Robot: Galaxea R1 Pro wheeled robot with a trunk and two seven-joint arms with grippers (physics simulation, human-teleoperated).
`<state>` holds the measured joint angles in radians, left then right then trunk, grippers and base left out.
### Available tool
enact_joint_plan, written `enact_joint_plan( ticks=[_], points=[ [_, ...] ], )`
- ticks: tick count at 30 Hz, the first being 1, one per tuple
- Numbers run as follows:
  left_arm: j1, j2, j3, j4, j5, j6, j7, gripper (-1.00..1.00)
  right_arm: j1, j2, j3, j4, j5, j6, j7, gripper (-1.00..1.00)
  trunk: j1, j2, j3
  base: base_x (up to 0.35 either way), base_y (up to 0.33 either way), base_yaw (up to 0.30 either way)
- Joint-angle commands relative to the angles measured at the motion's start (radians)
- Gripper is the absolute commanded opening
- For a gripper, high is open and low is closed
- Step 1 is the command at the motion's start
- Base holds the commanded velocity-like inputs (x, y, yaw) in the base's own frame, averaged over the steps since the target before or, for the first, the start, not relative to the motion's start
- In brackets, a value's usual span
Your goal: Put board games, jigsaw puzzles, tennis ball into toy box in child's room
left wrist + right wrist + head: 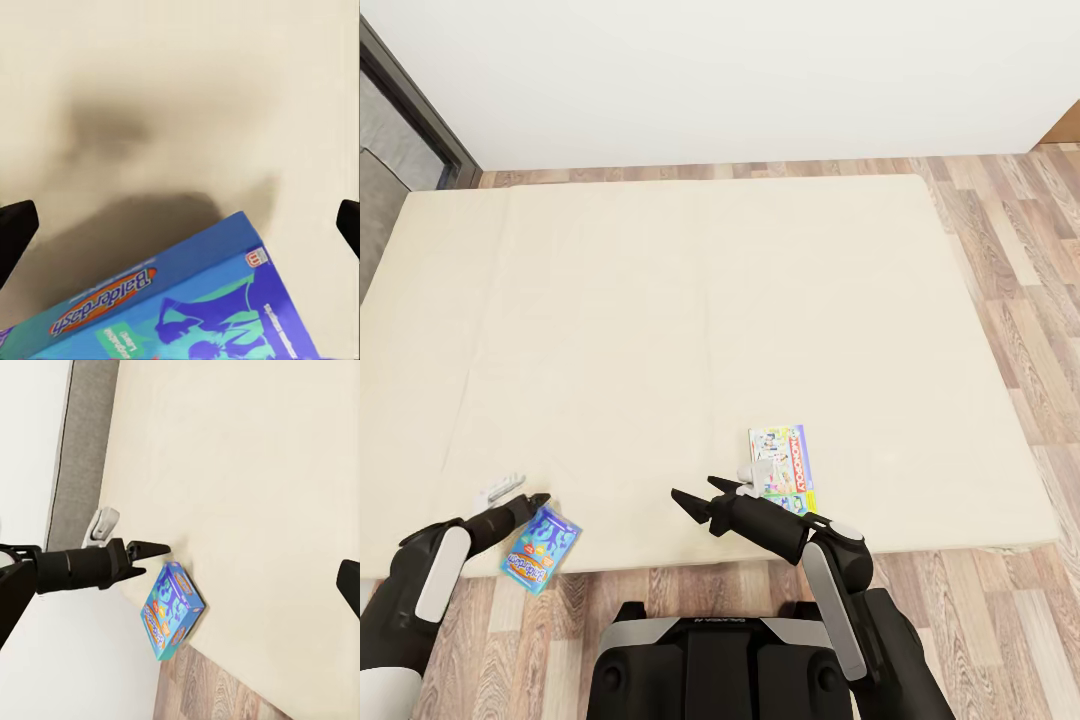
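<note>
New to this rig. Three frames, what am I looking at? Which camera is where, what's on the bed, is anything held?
It's a simulated wheeled robot with two arms. The big picture comes from its head camera, looking down over the beige bed and wood floor. The other two come from cameras near each hand.

Two board games lie on the mattress: a blue Balderdash box at the near edge, overhanging it, and a white Monopoly box.

The left hand sits open just above the Balderdash box; the right wrist view shows the left hand beside the box, not gripping. The right hand is open beside the Monopoly box. Nothing is held.
</note>
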<state>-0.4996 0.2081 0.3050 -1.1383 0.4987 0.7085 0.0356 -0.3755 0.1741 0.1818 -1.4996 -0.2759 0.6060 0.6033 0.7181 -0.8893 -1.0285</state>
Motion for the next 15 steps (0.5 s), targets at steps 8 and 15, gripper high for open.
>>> enact_joint_plan(
  ticks=[8,15],
  points=[
    [0.039,0.001,0.058,-0.134,0.007,0.049,-0.028,1.0,0.0,0.0,-0.001,-0.001,-0.007,0.008,0.0,1.0,0.0,-0.001,-0.001,0.0,0.0,0.0],
    [0.062,0.031,0.114,-0.243,0.009,0.152,-0.082,1.0,0.0,0.0,-0.001,-0.001,-0.008,0.008,0.0,1.0,0.0,-0.001,-0.001,0.0,0.0,0.0]
  ],
)
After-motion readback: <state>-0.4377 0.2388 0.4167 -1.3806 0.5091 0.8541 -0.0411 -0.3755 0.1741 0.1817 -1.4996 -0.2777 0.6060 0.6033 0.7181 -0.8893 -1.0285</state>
